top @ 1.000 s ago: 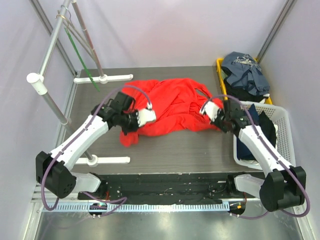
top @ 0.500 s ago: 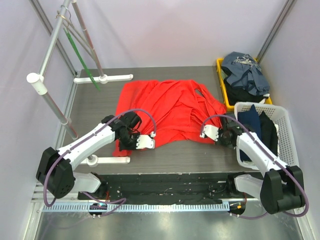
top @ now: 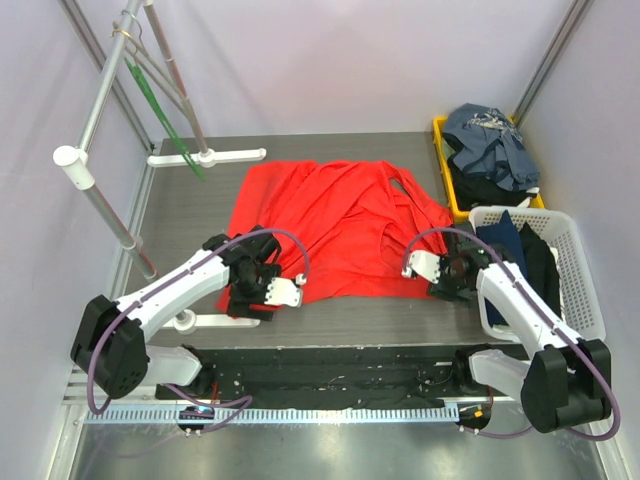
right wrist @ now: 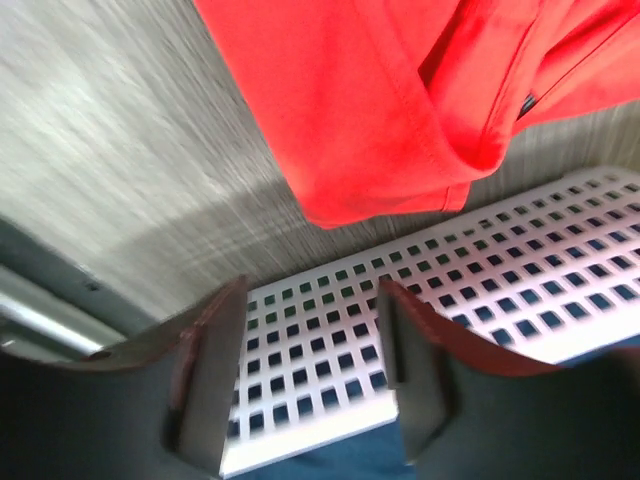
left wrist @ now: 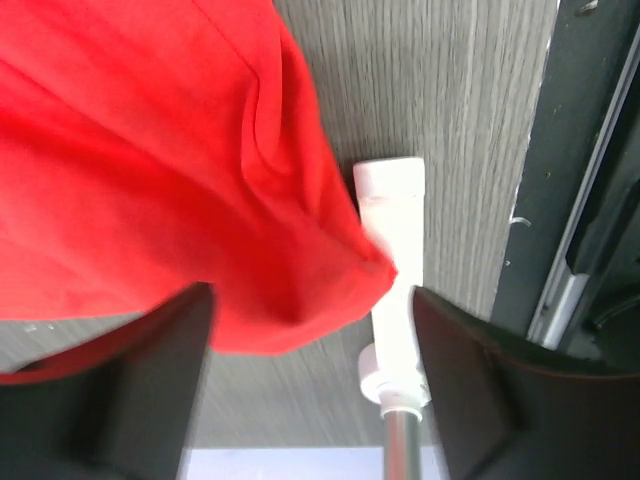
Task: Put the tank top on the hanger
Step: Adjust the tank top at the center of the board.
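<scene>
The red tank top (top: 335, 225) lies spread flat on the grey table, its near hem toward the arms. The green hanger (top: 165, 120) hangs from the rack at the far left, well away from both arms. My left gripper (top: 272, 292) stands open at the near left corner of the cloth; in the left wrist view the tank top's corner (left wrist: 150, 180) lies loose just ahead of the left gripper (left wrist: 310, 305). My right gripper (top: 420, 268) is open at the near right corner; in the right wrist view the tank top's hem (right wrist: 400, 90) lies beyond the empty right gripper (right wrist: 310, 310).
A white rack foot (left wrist: 390, 230) lies beside the left gripper, its metal pole (top: 110, 215) rising at the left. A white perforated basket (top: 572, 250) with dark clothes stands under the right gripper. A yellow bin (top: 442, 150) holds blue-grey clothes at the back right.
Both grippers drew the bunched tank top toward the near edge and spread it flat. Both then opened and let go of it.
</scene>
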Robot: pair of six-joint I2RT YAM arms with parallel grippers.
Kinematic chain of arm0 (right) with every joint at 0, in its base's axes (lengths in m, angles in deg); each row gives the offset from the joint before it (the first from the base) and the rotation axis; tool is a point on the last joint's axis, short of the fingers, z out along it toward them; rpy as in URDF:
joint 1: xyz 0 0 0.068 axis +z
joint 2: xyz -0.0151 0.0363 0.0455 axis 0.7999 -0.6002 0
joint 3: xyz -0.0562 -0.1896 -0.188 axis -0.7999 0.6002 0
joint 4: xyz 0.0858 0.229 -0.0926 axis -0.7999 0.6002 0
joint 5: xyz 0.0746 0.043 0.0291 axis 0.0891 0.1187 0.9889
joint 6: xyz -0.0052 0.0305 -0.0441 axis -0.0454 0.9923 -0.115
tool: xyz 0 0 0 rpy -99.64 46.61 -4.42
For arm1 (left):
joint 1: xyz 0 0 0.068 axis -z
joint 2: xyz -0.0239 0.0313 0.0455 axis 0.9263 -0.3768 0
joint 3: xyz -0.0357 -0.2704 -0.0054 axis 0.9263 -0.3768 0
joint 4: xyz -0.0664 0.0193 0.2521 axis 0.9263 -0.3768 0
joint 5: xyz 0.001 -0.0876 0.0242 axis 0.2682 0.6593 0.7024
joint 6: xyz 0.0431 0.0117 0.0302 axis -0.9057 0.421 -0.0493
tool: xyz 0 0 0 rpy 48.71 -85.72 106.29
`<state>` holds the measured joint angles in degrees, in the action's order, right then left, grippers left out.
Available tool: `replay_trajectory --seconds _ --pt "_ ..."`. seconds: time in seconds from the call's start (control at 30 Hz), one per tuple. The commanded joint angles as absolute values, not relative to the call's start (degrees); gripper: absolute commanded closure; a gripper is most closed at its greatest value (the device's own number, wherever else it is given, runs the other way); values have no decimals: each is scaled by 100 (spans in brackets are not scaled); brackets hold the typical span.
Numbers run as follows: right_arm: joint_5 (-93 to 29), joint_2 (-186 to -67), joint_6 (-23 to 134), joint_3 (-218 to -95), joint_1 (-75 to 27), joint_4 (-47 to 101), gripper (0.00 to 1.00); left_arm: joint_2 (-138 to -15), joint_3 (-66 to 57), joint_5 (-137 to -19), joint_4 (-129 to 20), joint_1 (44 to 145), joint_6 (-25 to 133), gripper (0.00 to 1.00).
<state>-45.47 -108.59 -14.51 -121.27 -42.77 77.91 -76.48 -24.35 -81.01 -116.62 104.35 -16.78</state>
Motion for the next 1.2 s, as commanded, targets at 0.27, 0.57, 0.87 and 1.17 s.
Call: replay_trajectory --seconds 0.27,0.57,0.87,1.17 --pt "-1529 -11306 55 -14204 -4240 7964 30 -7763 -1375 -7830 -11259 10443 -1153 0" --pt "-1404 -12545 1333 -14266 -3362 6001 30 -8686 -1244 -7355 -10002 10451 -388 0" --pt "-1993 -13829 2247 -14302 -2903 5007 35 -8933 -1428 -7013 -9667 10460 -221 0" --pt "-2047 -14075 2054 -14047 -2789 5076 51 -8871 -1630 -6863 -9553 10460 -203 0"
